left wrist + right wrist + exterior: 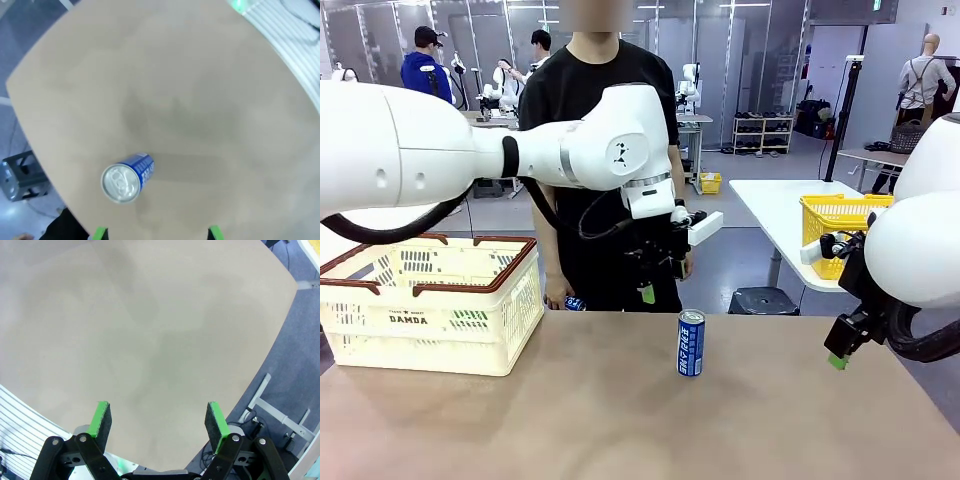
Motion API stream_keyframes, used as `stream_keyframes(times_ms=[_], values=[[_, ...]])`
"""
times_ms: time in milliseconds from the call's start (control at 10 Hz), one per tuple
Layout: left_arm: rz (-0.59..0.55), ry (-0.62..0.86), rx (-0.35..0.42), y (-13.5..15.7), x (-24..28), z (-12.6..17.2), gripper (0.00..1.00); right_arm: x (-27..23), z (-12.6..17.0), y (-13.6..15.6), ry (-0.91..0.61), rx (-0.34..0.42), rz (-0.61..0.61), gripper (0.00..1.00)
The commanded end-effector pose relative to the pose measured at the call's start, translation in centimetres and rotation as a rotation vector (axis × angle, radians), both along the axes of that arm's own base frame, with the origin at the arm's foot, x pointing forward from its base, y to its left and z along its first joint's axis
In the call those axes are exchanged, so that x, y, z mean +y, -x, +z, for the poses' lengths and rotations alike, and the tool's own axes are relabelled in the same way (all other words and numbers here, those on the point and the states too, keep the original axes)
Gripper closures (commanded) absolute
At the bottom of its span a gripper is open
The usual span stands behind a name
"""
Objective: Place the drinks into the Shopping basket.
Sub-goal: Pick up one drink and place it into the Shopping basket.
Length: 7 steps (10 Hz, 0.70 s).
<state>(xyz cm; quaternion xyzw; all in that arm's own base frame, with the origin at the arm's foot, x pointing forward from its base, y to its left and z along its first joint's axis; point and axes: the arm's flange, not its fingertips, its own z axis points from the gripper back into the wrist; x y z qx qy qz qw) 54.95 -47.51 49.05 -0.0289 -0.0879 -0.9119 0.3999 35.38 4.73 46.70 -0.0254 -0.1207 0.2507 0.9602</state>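
A slim blue can (691, 343) with white lettering and a silver top stands upright on the tan table, right of centre. From above, the blue can (127, 176) lies ahead and to the right of my left gripper (157, 233), which is open and high over the table. My left gripper (658, 285) hangs above and just left of the can. The cream Shopping basket (430, 300) with a brown rim sits at the table's left. My right gripper (159, 421) is open over bare table, and the right gripper (837, 355) hovers at the right edge. The green can shows through the slots of the Shopping basket.
A person in black stands at the far side, with something small and blue (575, 303) at a hand just behind the table edge. A yellow mesh basket (840, 225) sits on a white table farther back on the right. The table edge (280, 320) runs close to my right gripper.
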Motion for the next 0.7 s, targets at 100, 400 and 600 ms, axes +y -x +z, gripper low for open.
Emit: stream_keyframes(times_ms=[100, 400, 600], values=[[0.021, 0.016, 0.026, -2.05, -1.99, -0.23, 0.00, 0.01, -0.01, 0.07, 0.000, 0.004, 0.001, 0.06], [0.026, 0.014, 0.031, -2.46, -1.97, -0.37, 0.00, 0.01, -0.01, 0.07, 0.000, 0.004, 0.001, 0.06], [0.020, 0.036, 0.039, -2.55, -1.81, -0.17, 0.00, 0.01, -0.01, 0.07, 0.000, 0.004, 0.001, 0.06]])
